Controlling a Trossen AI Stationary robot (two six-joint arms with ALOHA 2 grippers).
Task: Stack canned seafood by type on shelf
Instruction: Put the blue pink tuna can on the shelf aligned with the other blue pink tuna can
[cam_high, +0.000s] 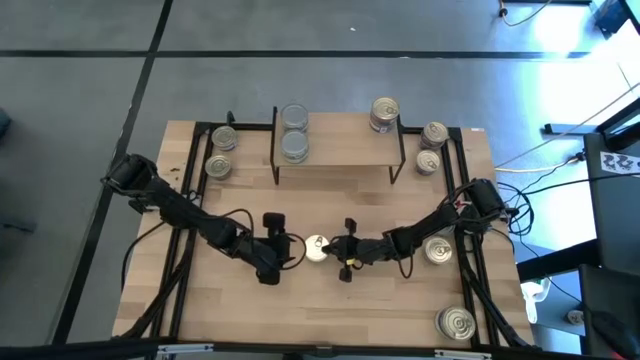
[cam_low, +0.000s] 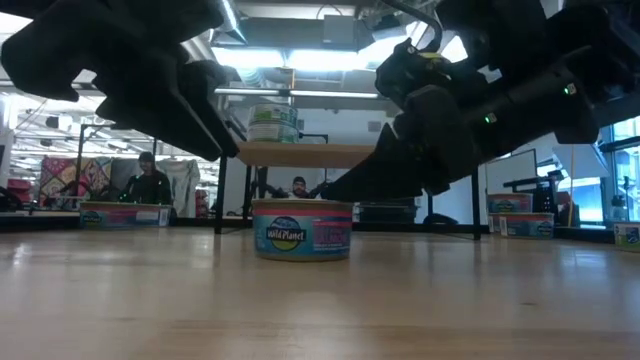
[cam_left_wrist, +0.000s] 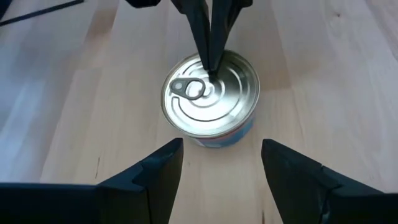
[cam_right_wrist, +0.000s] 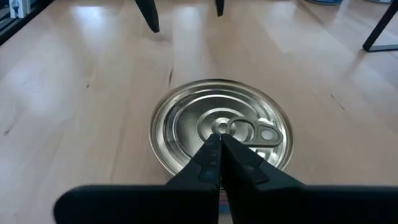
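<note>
A tin (cam_high: 316, 248) with a pull-ring lid and a blue-and-pink label (cam_low: 302, 230) stands upright on the tabletop between my two grippers. My left gripper (cam_high: 290, 248) is open just left of it, and its fingers (cam_left_wrist: 222, 146) are short of the tin (cam_left_wrist: 211, 96). My right gripper (cam_high: 338, 250) is shut and comes in from the right onto the lid (cam_right_wrist: 221, 140). The shelf (cam_high: 340, 150) at the far side carries two grey-lidded tins (cam_high: 294, 132) and a gold-lidded one (cam_high: 384, 112). My right gripper has its shut fingertips (cam_left_wrist: 209, 68) on the middle of the tin's lid (cam_right_wrist: 214, 124), beside the pull ring (cam_right_wrist: 252, 132). The fingers slant down from the table's right (cam_low: 328, 192). The tin stands flat on the table.
Two tins (cam_high: 221, 152) sit left of the shelf and two (cam_high: 431, 147) right of it. Two more are near the right edge, one (cam_high: 438, 250) under the right arm and one (cam_high: 457, 322) at the near corner. People (cam_low: 148, 180) sit in the room beyond.
</note>
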